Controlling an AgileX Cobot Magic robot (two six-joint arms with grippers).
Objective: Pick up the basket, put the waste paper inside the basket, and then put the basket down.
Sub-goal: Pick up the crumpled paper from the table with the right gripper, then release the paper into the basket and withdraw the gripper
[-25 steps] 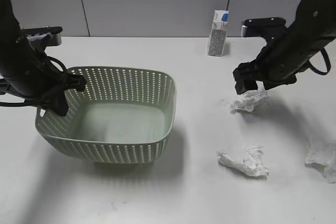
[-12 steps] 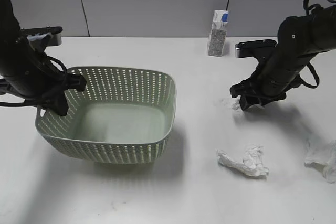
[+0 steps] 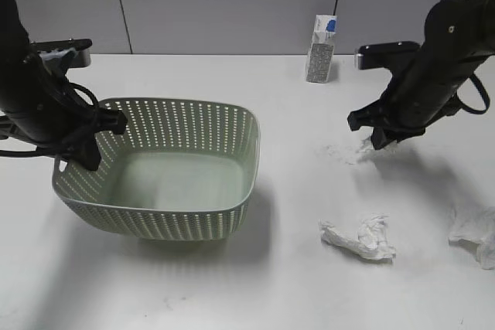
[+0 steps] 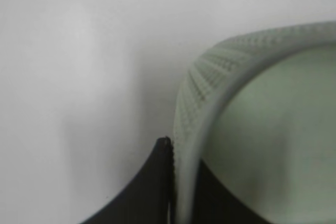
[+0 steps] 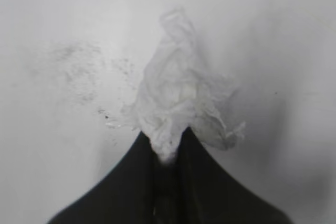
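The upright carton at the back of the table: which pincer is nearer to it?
Right. The right pincer is just in front-right of the carton, clamping a paper wad; the left pincer grips the basket, far left.

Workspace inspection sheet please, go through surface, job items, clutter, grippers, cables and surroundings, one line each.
Surface: white table, faint specks near the right arm.
Job's things: basket empty, rim clamped, left side raised; one waste paper wad pinched; two wads lying loose.
Clutter: carton upright at the back.
Grippers: left gripper shut on the basket rim; right gripper shut on the wad.
Cables: black loops on both arms.
Surroundings: grey panel wall.
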